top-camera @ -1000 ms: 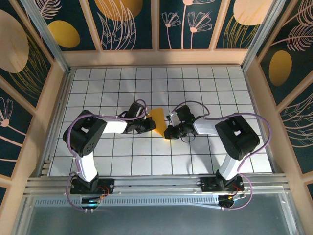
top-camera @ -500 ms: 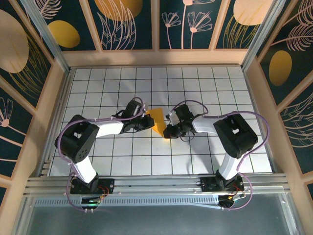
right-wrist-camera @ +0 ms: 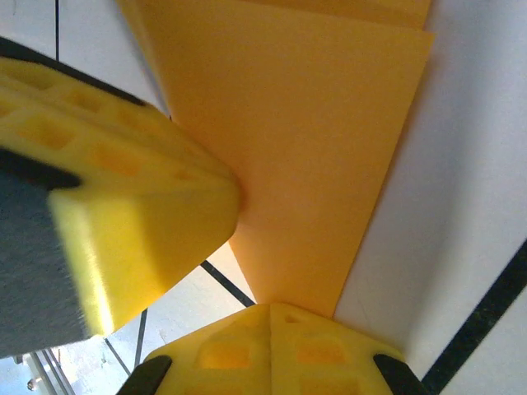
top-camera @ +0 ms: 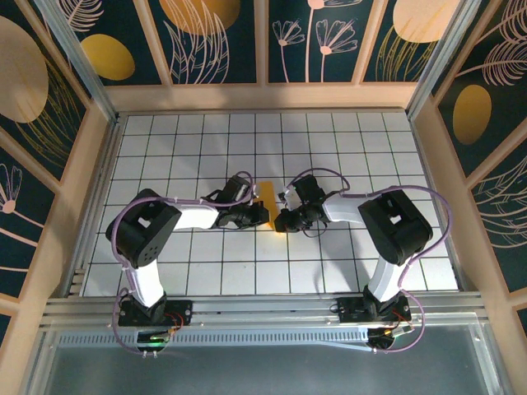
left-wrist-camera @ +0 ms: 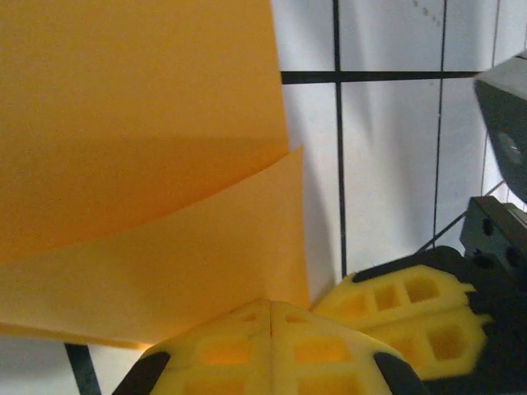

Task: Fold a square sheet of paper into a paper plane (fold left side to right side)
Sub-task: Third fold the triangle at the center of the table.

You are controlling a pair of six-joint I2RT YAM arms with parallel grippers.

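The square sheet of paper (top-camera: 265,197) shows as a narrow orange-yellow strip at the middle of the tiled table, partly doubled over. My left gripper (top-camera: 264,217) is shut, and a curled flap of the sheet (left-wrist-camera: 165,247) runs into its closed fingertips (left-wrist-camera: 272,306). My right gripper (top-camera: 280,220) is shut too, right beside the left one. Its closed tips (right-wrist-camera: 270,309) sit over the near corner of the sheet (right-wrist-camera: 313,156), which rises steeply from them. Whether that corner is pinched or only covered I cannot tell. The two grippers' yellow fingers almost touch.
White table with a black grid (top-camera: 362,156), walled in by wooden rails and dark-blue patterned panels (top-camera: 214,41). Both arms bend inward from their bases at the near edge. The left gripper's yellow finger (right-wrist-camera: 123,189) crowds the left of the right wrist view.
My left gripper has moved to the right with the sheet's edge, so the orange patch seen from above has narrowed. The right gripper has barely shifted.
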